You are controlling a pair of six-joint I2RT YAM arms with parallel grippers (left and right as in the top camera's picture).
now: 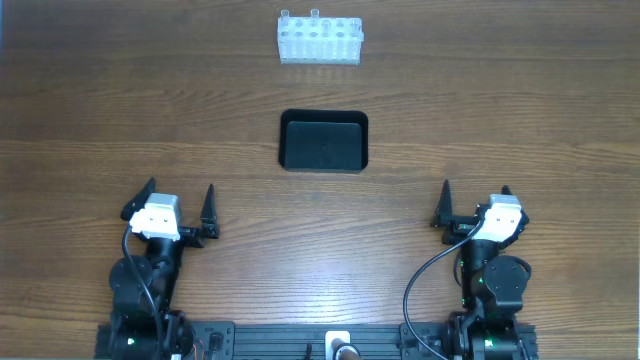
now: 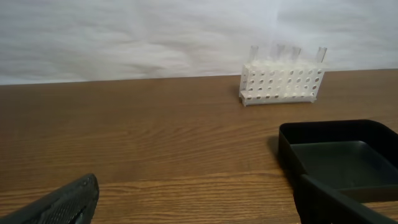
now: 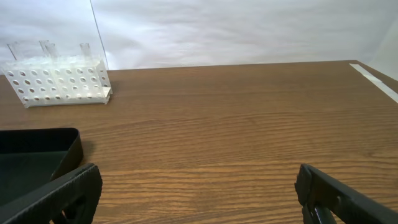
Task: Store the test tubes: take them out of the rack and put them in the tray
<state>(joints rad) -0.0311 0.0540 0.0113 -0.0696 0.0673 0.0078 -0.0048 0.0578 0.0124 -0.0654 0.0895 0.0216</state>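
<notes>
Both arms sit near their bases at the near edge of the wooden worktop (image 1: 100, 120). The left hand (image 1: 180, 188) has its two fingers spread wide apart, with just bare wood between them, so it's gripping nothing and touching nothing. Same deal with the right hand (image 1: 476, 190): jaws wide open, holding nothing, well apart from everything else. Each wrist view shows that hand's own dark fingers (image 2: 62, 202) far apart at the edge of the picture, with the worktop's grain in the gap.

On to the containers. The black tray (image 1: 323, 120) lies roughly midway between the two arms and a bit farther out from them. It's a shallow rectangle with rounded corners, and all you can see inside is its own bare dark floor.

The white rack (image 1: 320, 42) stands beyond the tray, near the far edge of the worktop, apart from the tray with a strip of wood between them. It's upright and full of little round holes. The clear test tubes (image 2: 280, 52) stand upright in it, with their open tops poking above the rack. In the left wrist view about four tops stick up, but an exact count is hard to call.
</notes>
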